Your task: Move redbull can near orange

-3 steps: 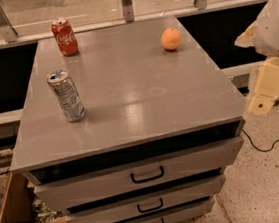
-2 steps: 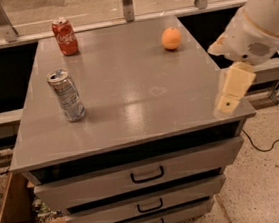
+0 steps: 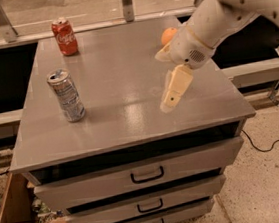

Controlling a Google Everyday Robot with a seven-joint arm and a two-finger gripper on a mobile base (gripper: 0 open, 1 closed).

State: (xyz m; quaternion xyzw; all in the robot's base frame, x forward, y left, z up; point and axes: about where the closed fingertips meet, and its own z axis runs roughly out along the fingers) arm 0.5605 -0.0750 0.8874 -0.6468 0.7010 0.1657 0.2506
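The redbull can (image 3: 66,95), slim and silver-and-blue, stands upright on the left part of the grey cabinet top (image 3: 121,80). The orange (image 3: 168,34) lies at the back right of the top, partly hidden behind my arm. My gripper (image 3: 163,82) hangs over the right-middle of the top, just in front of the orange and well to the right of the redbull can. It is open and empty, with one cream finger (image 3: 175,85) pointing down towards the surface.
A red Coca-Cola can (image 3: 64,36) stands at the back left corner. The cabinet has three drawers (image 3: 146,174) below. An open cardboard box (image 3: 21,222) sits on the floor at the lower left. A rail and posts run behind the cabinet.
My arm has swung in from the right edge, and the gripper has moved left over the cabinet top. The cans and the orange have not moved.
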